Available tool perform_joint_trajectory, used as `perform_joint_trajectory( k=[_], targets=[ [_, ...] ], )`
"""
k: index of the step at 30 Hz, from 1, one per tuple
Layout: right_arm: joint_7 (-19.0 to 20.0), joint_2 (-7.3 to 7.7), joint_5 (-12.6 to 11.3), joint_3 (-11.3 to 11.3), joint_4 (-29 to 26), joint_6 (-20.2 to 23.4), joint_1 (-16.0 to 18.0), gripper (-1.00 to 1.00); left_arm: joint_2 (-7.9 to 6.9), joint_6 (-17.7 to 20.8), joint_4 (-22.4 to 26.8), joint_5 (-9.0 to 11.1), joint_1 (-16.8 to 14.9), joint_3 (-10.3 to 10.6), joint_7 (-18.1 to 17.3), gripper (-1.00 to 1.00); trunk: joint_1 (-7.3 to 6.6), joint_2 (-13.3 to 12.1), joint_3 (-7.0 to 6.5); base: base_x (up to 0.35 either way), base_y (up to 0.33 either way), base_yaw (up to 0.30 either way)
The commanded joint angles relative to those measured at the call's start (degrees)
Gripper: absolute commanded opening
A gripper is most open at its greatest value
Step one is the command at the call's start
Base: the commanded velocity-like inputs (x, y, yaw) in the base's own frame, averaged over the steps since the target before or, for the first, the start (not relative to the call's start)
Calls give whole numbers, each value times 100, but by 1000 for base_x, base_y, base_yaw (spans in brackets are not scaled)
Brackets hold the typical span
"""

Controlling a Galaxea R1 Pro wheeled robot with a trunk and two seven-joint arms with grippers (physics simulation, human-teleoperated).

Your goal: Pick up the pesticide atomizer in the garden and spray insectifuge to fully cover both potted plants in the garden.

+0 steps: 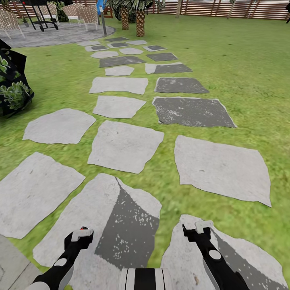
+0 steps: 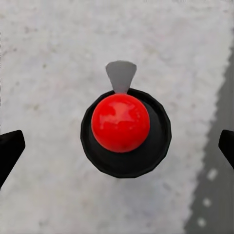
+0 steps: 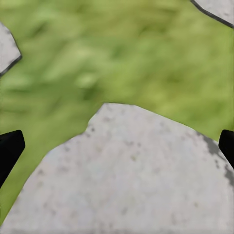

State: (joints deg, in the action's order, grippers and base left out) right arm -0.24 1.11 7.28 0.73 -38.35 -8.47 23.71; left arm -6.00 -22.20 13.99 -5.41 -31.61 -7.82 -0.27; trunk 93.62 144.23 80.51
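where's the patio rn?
Head view, far top left: the round grey patio lies at the end of the stepping-stone path, with woven chairs on it and palm trunks to its right.

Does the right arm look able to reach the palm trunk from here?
Probably not: the right gripper hangs close to the robot, and the palm trunk stands far up the stepping stones, near the fence.

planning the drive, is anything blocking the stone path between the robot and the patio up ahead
Nothing visible blocks it. The stepping stones run over the lawn to the grey patio with only grass between them. A dark leafy plant stands off the path's left edge. The left gripper, with the atomizer between its fingers, and the empty right gripper hang over the nearest stones.
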Motion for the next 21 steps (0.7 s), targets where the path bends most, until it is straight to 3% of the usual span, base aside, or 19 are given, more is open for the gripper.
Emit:
perform_joint_trajectory(
  k=[1, 9, 10, 21],
  targets=[
    [-2, 1, 54, 7, 3, -15, 2, 100, 3, -21, -2, -57, -3, -43, -2, 100, -1, 1, 3, 0, 0, 0],
    [-2, 2, 54, 8, 3, -15, 2, 100, 3, -21, 30, -57, -3, -43, 0, 100, -1, 1, 3, 0, 0, 0],
    [-2, 1, 54, 8, 3, -15, 2, 100, 3, -21, 32, -57, -3, -44, 0, -100, -1, 1, 3, 0, 0, 0],
    [-2, 3, 54, 9, 10, -15, 2, 100, 3, -23, 47, -57, -3, -42, 0, -100, -1, 1, 3, 0, 0, 0]
  ],
)
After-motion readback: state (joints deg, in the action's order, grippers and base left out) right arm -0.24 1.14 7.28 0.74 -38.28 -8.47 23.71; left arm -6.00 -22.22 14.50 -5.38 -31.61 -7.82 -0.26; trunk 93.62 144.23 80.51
